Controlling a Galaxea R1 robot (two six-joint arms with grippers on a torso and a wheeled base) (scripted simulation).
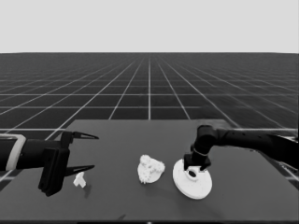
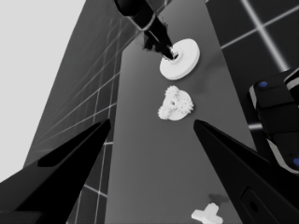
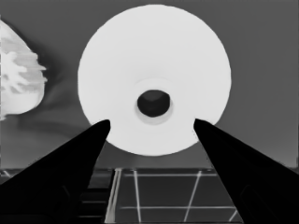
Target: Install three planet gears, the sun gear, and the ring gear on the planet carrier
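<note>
White on the dark table (image 1: 117, 140): the smaller round part (image 1: 150, 170) sits mid-table with gears (image 1: 152, 164) already seated on it. I make out toothed cogs clustered on top, though I can't count all four for certain from here.

What's left, by my reading, is the ring gear. The larger round part (image 1: 192, 180) lies just beside the loaded one, apart from it and looking slightly tilted. My right gripper (image 1: 196, 164) is down over its centre hole, fingers spread to either side of the raised middle and not yet pinching anything. I'd judge the pick-up of this disc is the step in hand, then carrying it across onto the gears.

My left gripper (image 1: 86, 151) waits over the table's left end, fingers spread wide, the thin white piece (image 1: 80, 179) lying beneath it, unheld.
</note>
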